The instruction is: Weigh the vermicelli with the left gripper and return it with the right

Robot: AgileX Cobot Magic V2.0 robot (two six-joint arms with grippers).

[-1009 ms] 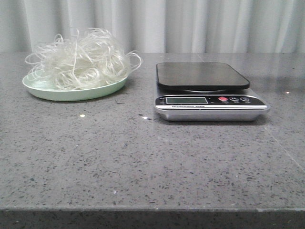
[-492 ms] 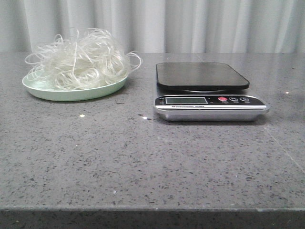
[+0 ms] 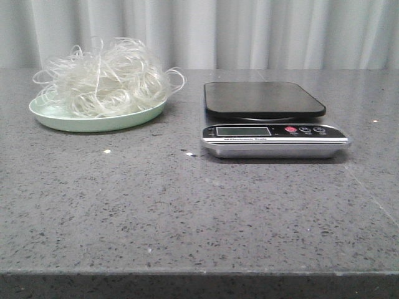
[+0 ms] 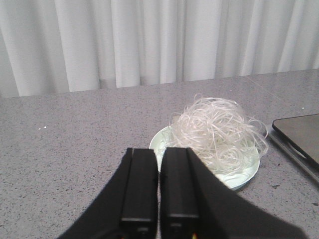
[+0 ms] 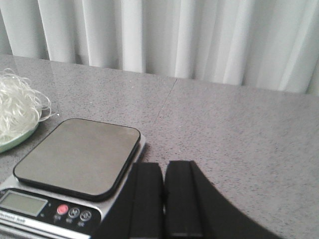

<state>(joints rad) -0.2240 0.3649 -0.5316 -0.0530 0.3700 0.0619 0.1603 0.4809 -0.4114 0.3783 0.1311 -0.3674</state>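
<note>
Only wrist views show left gripper (image 4: 159,186), right gripper (image 5: 165,199) closed.

One tangle of vermicelli (image 3: 105,78) — a single heap, not split into portions. One pale green plate (image 3: 93,119). One kitchen scale (image 3: 274,121), with one dark weighing platform (image 3: 264,98), one display (image 3: 242,131), and three buttons — one red (image 3: 291,129), two dark (image 3: 312,130). Two robot hands, one per wrist view: the left hand (image 4: 158,184) and the right hand (image 5: 163,199). One tabletop (image 3: 187,205).
</note>
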